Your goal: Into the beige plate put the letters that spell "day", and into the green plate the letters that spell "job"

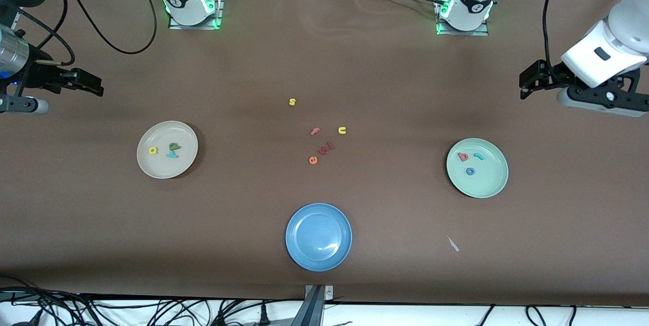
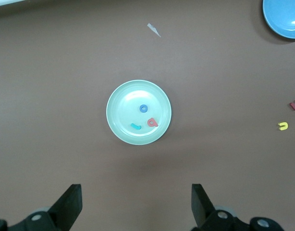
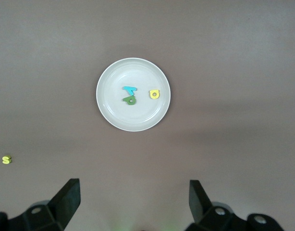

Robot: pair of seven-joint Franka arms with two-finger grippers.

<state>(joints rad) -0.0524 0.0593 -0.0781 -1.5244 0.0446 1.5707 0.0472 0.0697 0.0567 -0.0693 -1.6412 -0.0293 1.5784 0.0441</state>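
Two of the three plates hold letters; I keep left pincer (image 1: 527, 82) and right pincer (image 1: 94, 85) spread, empty, raised over the worktop ends.

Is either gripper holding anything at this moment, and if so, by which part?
Nothing is held. The left gripper and the right gripper are both open and empty, raised above the table at their own ends.
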